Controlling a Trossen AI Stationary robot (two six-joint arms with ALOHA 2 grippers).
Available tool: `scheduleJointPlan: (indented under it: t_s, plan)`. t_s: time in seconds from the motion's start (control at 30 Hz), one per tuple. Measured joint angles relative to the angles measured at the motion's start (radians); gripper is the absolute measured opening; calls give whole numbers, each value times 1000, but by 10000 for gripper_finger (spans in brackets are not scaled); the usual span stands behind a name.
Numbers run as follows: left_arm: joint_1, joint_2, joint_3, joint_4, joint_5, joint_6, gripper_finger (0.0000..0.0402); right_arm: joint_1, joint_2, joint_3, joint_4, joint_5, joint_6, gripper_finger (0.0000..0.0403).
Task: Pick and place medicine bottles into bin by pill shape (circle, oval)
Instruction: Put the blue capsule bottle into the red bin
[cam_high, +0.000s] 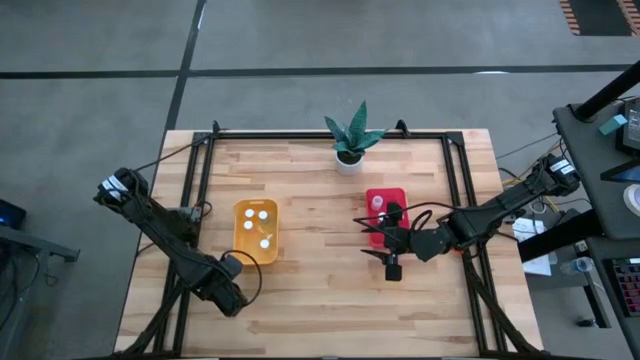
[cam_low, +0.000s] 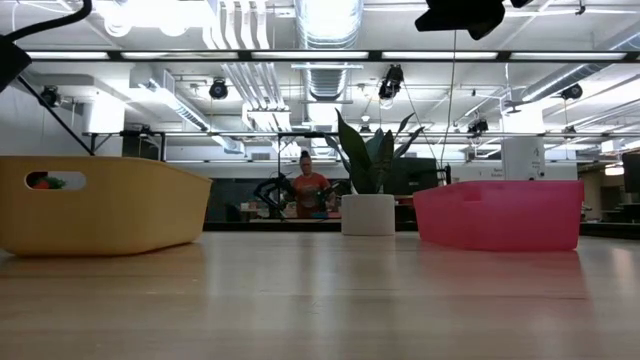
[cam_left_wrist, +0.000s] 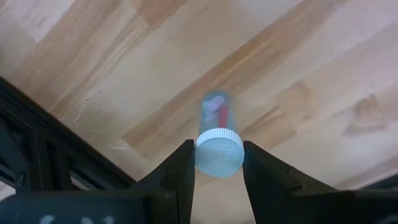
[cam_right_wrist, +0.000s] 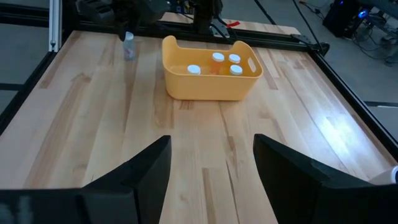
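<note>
So the left gripper (cam_left_wrist: 217, 171) was down near the front left of the table (cam_high: 320, 310), fingers pinching a clear medicine bottle (cam_left_wrist: 218, 140) by its white cap. Just past it sat the yellow bin (cam_high: 256, 230) with four bottles inside. Right gripper (cam_high: 390, 262) hung spread wide by the red bin (cam_high: 386, 208), plant pot (cam_high: 349, 160) at the back

Pale, smooth wood table (cam_high: 320, 300); clear plastic bottle (cam_left_wrist: 217, 134), ribbed white cap.
</note>
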Motion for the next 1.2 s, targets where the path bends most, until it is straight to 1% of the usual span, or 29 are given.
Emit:
scheduleJointPlan:
  t_s: [0.33,0.63,0.73,0.87,1.03,1.13,1.2]
  plan:
    - [8,-22,50,8,22,9,99,0,0,0,0,0,0,219]
    - [82,-25,134,157,28,118,99,0,0,0,0,0,2,219]
    - [119,-20,159,183,18,181,100,0,0,0,0,0,3,219]
    - [167,0,196,208,-22,309,100,0,0,0,0,0,3,219]
    - [229,25,247,268,-101,499,100,0,0,0,0,0,3,219]
    - [269,47,288,262,-158,599,100,0,0,0,1,0,4,219]
    - [292,65,318,266,-177,667,100,0,0,0,1,-1,9,219]
